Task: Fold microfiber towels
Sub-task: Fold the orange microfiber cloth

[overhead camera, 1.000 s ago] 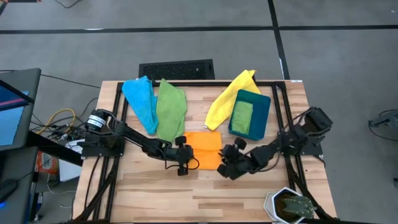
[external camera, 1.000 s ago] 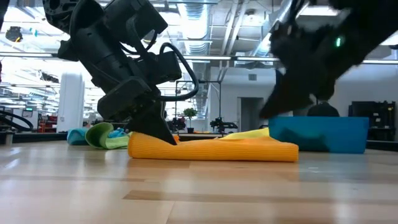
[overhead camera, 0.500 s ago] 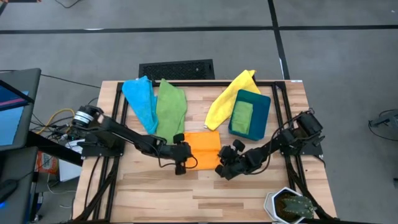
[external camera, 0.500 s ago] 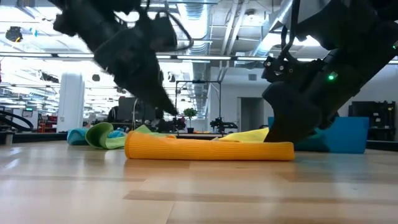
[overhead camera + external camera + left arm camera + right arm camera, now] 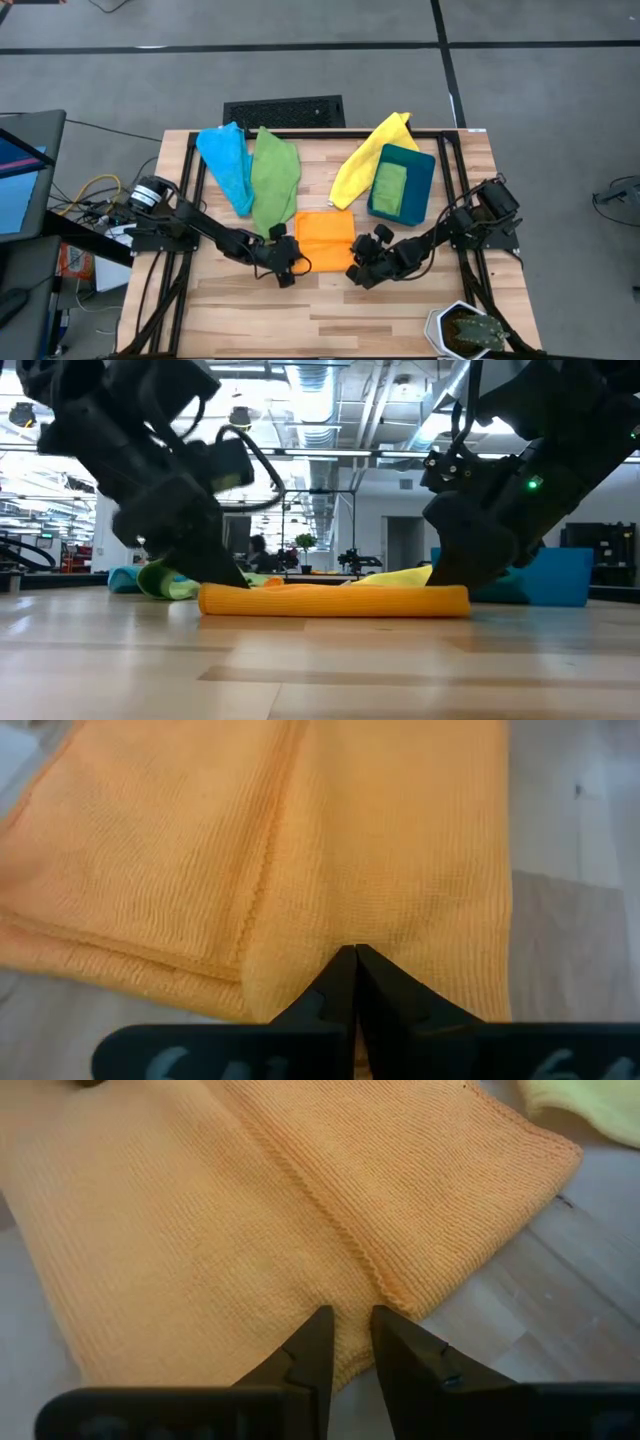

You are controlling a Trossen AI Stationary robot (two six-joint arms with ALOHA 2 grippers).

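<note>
From above, the whole layout is seen: a folded orange towel (image 5: 325,241) lies at the middle of the wooden counter (image 5: 400,310), with a light blue towel (image 5: 226,163) and a green towel (image 5: 275,178) spread at upper left and a yellow towel (image 5: 366,156) at upper centre-right. A dark teal bin (image 5: 423,180) at right holds a folded green cloth (image 5: 390,188), and a potted plant (image 5: 470,331) is seen at the lower right corner. None of the bin's contents can be made out in the low view, where only its blue wall is seen at right behind the orange towel's thick folded edge.

The stacked layers of the orange towel are shown only by the wrist views. In the left wrist view the left tool (image 5: 354,982) is closed, fingertips pressed together at the towel's near edge; whether cloth is pinched between them cannot be told. In the right wrist view the right tool (image 5: 350,1342) is held slightly open, its tips resting at the towel's edge with a narrow gap between them.

Compared with a second ago, the left tool has been drawn lower left along the towel's left edge, and the towel's near edge lies more tucked; the right tool has been lowered toward the table.
</note>
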